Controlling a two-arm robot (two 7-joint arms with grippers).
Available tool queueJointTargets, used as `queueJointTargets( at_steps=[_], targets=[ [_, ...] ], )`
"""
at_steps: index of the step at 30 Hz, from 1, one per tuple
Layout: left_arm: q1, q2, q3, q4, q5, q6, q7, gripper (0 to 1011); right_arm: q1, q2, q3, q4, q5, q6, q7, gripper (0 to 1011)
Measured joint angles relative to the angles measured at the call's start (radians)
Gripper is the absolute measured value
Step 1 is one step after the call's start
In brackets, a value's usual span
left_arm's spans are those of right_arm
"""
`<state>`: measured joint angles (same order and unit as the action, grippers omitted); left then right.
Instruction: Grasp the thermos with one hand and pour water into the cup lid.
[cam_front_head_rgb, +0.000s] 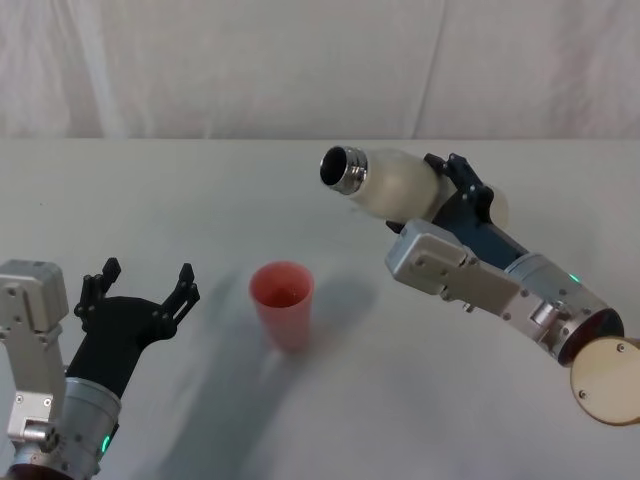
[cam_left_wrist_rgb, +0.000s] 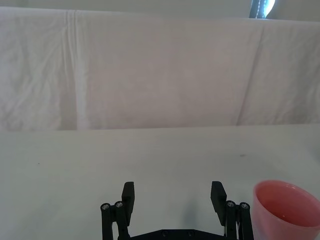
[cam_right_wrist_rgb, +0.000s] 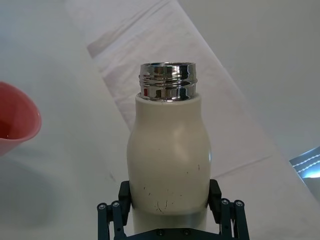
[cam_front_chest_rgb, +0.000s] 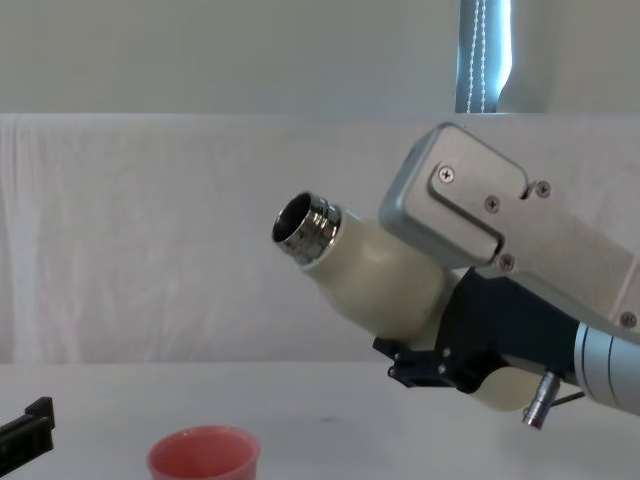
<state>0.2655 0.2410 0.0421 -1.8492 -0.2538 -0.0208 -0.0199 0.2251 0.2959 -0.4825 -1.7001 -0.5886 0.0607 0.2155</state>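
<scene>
We have the right hand (cam_right_wrist_rgb: 170, 212) clamped around the lower body of the thermos (cam_front_head_rgb: 395, 183), one finger on either side in the right wrist view, bottle held clear of the bench (cam_front_head_rgb: 150, 190) in the upper right of centre of the head frame. It is tilted with its open chrome neck (cam_front_head_rgb: 343, 168) pointing toward frame left and still slightly up in the chest view, so we judge the pour is on the way but not yet running (no stream visible). The cup lid stands upright on the bench at lower centre of the head frame, below and left of the neck, well apart from it. To do this well we'd bring the mouth over the cup rim first, then roll the wrist slowly, since the neck looks offset to the right of the cup and a fast tip could overshoot. There may be a little liquid in the cup already; hard to tell. The left hand (cam_front_head_rgb: 138, 290) sits at lower left with fingers spread wide, holding nothing.
</scene>
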Motion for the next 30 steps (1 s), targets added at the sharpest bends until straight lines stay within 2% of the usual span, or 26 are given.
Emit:
queueJointTargets(
  at_steps=[17,30],
  targets=[
    [0.0,0.0,0.0,0.0,0.0,0.0,0.0,1001,0.019,-0.001,-0.041,0.022,-0.041,-0.004,0.011,948],
    [0.0,0.0,0.0,0.0,0.0,0.0,0.0,1001,0.024,-0.001,-0.056,0.031,-0.054,-0.002,0.018,948]
  ],
)
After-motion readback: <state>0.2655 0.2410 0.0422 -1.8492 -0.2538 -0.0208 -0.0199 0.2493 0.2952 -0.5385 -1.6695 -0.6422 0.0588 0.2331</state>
